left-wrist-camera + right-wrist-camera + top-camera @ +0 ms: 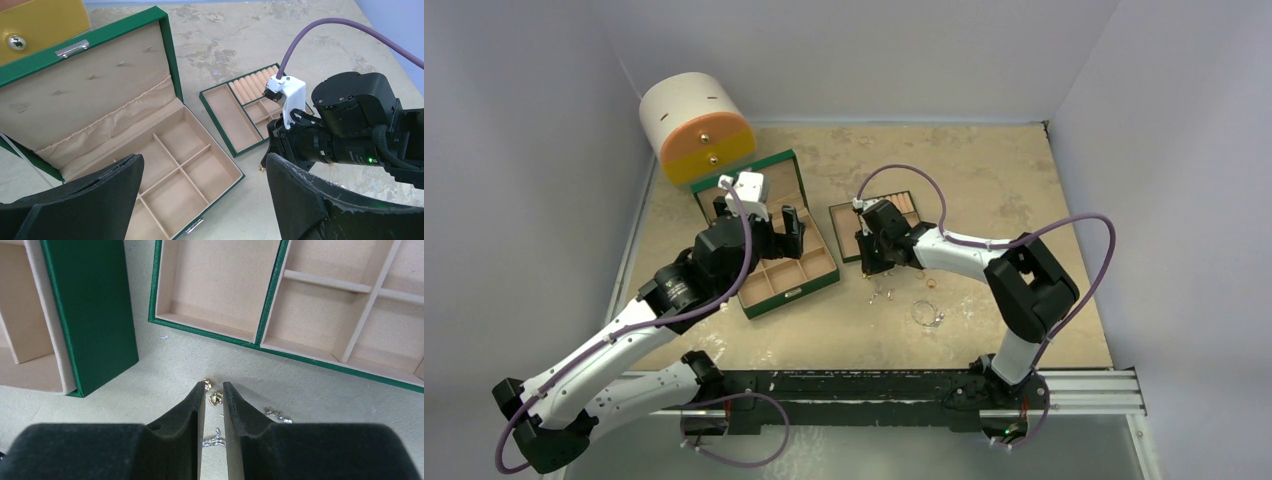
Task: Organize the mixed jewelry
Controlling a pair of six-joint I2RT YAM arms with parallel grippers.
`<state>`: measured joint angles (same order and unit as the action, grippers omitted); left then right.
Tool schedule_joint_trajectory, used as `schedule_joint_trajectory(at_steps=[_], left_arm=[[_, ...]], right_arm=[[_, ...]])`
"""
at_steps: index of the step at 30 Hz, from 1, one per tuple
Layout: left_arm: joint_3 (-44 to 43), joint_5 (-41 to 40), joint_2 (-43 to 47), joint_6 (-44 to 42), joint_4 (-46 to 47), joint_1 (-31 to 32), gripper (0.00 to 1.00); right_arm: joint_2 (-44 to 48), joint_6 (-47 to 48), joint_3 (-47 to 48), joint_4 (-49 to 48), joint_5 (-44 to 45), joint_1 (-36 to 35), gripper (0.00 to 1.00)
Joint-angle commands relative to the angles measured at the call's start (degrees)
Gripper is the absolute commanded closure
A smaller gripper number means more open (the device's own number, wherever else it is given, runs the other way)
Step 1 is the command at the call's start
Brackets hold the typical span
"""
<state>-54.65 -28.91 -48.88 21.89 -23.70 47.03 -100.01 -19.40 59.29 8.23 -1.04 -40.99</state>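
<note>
Marble tabletop (984, 170), right claw (213, 384) low, straddling earring (216, 399)

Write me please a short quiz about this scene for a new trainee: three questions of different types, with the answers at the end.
1. True or false: the left gripper is open above the green box.
2. Where does the thin wire hoop lie? A) in the green box B) on the table, outside any box C) between the left gripper's fingers
3. Which gripper has its fingertips down at the small gold earrings?
Key: 1 true; 2 B; 3 the right gripper.
</note>
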Motion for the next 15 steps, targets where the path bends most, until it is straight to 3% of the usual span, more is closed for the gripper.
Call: schedule_joint_trajectory(at_steps=[1,15], left_arm=[[-2.60,0.08,0.02,-0.27,1.05,-0.03,0.08],[-2.63,-0.07,0.10,-0.26,1.00,-0.04,0.08]], right_arm=[[0.31,0.61,-0.22,-0.85,-0.34,-0.60,0.79],[-1.64,0.36,0.69,-1.72,-0.37,-1.24,0.83]])
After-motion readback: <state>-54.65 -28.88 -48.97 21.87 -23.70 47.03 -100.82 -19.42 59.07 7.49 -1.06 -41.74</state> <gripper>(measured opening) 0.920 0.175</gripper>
